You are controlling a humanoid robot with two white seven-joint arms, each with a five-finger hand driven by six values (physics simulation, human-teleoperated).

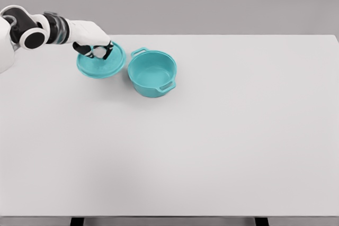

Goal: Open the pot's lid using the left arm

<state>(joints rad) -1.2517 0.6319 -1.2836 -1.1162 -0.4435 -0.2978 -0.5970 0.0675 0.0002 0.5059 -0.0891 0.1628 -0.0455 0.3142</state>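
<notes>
At the upper left of the frame the left hand [94, 49] sits over the teal lid [101, 62], dark fingers curled down around what is probably its knob (the knob itself is hidden under the hand). The lid lies on the white table [212, 146], just left of the pot [152, 72] and apart from it, which suggests it was carried aside to leave the pot open; the pot's interior shows empty. The white arm reaches in nearly level from the left edge, wrist bent slightly downward, palm facing the lid.
</notes>
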